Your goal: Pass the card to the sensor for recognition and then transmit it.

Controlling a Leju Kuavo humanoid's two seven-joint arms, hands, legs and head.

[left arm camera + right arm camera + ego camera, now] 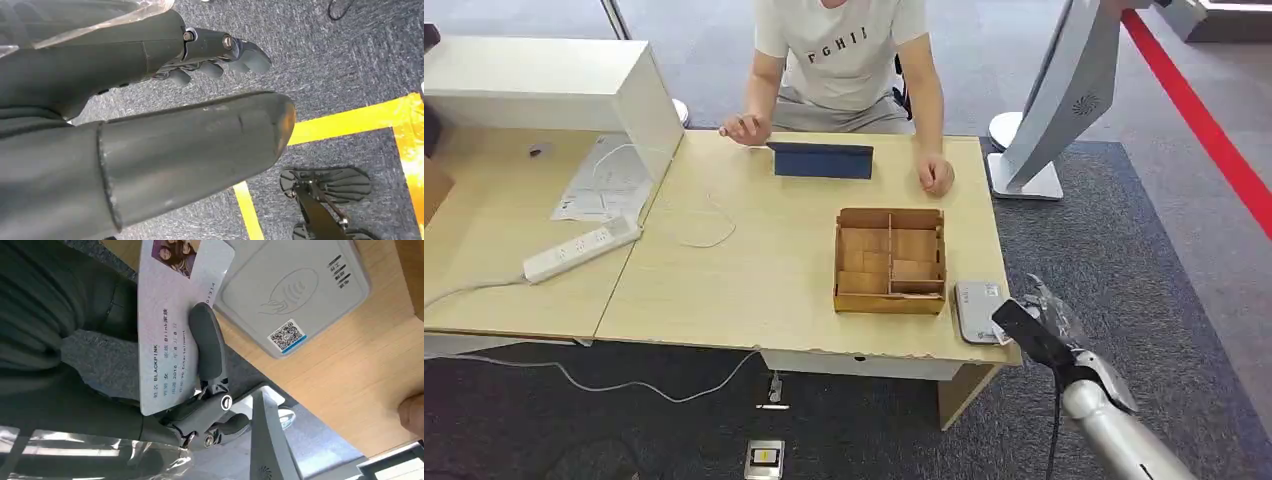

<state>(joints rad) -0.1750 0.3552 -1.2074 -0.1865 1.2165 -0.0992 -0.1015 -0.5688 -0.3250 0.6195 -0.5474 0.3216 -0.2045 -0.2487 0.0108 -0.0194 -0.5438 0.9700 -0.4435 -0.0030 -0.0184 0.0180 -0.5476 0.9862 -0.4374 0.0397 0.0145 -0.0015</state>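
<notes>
The card [167,325] is white with a small photo and printed lines. My right hand [1036,327] holds it at the table's front right corner, a dark finger [206,347] pressed across its face. The sensor [295,287], a flat grey-white reader with a wave symbol and a QR sticker, lies on the table [744,270] right beside the hand; it is also the sensor [977,309] in the head view. The card's far end reaches the reader's edge. My left hand [165,145] hangs over the carpet, holding nothing, fingers apart.
A partitioned wooden box [890,260] stands just left of the sensor. A person sits at the far side with both hands on the table beside a blue folded tablet case [822,160]. A power strip [581,249] lies left. A white kiosk [1064,100] stands right.
</notes>
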